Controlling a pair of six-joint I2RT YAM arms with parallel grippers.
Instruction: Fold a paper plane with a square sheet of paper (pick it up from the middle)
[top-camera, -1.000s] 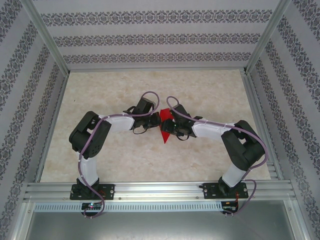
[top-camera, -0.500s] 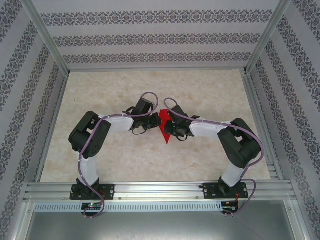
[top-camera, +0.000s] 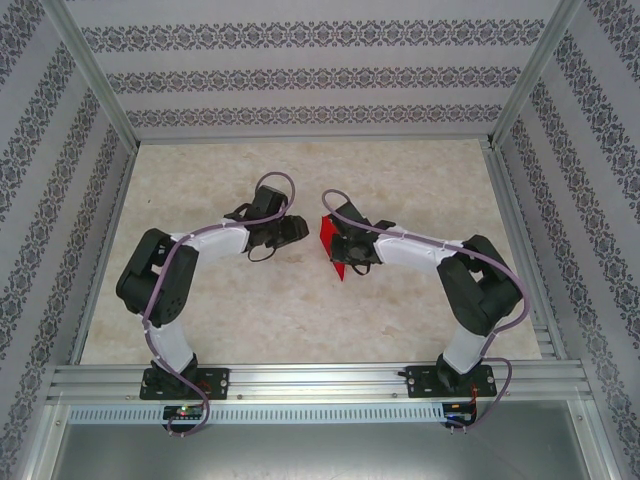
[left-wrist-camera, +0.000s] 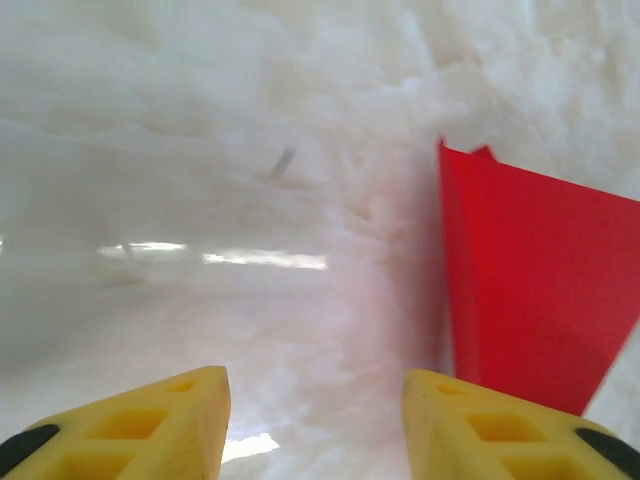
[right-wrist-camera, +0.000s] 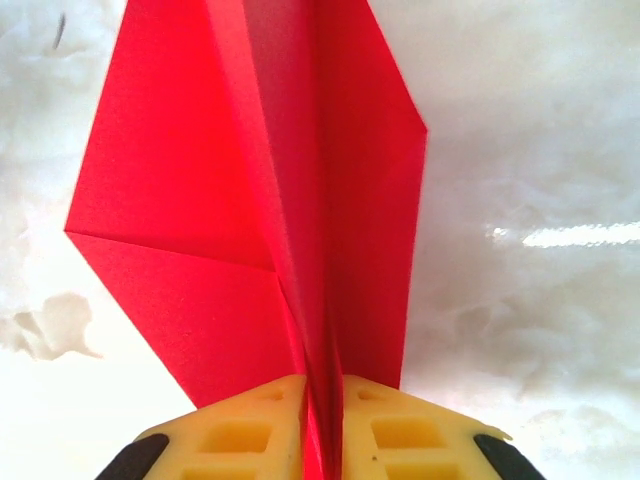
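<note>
Creased bright red paper plane (right-wrist-camera: 250, 200): pinched along its fold by the near-closed fingers of right gripper (right-wrist-camera: 322, 405). Just beside plane, not touching: left gripper (left-wrist-camera: 315, 425), fingers spread, empty.

Marbled table (top-camera: 300, 310), patterned walls (top-camera: 300, 75), aluminium frame (top-camera: 300, 380)

The paper plane (top-camera: 329, 240) stands between the right fingers (right-wrist-camera: 240, 430) (left fingers (left-wrist-camera: 150, 425) apart, to its left).

Place: a robotics lab test cell.
Enclosure: aluminium frame (top-camera: 92, 72) holding patterned wall panels (top-camera: 300, 75) on three sides.
Surface: marble-look tabletop (top-camera: 250, 320).
Fittings: left arm (top-camera: 160, 285) and right arm (top-camera: 480, 290) bolted to a slotted rail (top-camera: 320, 378) along its near edge.
</note>
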